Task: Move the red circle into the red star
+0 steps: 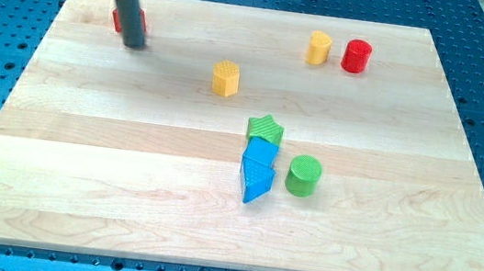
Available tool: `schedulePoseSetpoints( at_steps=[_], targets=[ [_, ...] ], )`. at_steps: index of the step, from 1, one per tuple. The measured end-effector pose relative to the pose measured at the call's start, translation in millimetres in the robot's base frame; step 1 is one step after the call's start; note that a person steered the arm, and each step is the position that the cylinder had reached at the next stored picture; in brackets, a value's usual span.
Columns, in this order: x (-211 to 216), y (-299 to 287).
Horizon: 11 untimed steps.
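My tip (135,46): I see my dark rod come down from the view's top left. Its end sits on the wooden board (125,186), right in front of a red block.
Red block by my tip (130,20): it is at the view's top left, partly hidden behind the rod. I think it is the red star, but I cannot tell its shape for sure. My tip looks like it touches it or is just beside it.
Red circle (356,55): it is a round red block at the view's top right. It is well apart from my tip and from the other red block.
Yellow block by the red circle (318,47): it stands just to the left of the red circle, very near, with a small gap.
Other yellow block (226,77): it stands near the middle of the board, between my tip and the red circle, a bit lower.
Green star (265,128): it is below the middle, touching the blue blocks under it.
Blue blocks (258,171): they are stacked in a line going down. Their shapes are hard to tell.
Green circle (304,175): it stands just right of the blue blocks.
Grip: I have no claw, only a rod, so nothing is held.
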<state>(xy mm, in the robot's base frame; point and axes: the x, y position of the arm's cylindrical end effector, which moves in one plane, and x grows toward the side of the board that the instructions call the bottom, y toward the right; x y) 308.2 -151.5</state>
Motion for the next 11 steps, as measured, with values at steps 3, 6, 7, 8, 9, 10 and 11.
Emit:
schedulePoseSetpoints(
  at_steps=[3,6,7,8,9,10,11],
  targets=[
    [-49.0,-48.3],
    [-81.4,159.6],
    [-75.1,275.7],
    [-59.8,399.0],
    [-16.5,413.2],
    [-25.8,314.5],
    [-26.0,208.4]
  ],
)
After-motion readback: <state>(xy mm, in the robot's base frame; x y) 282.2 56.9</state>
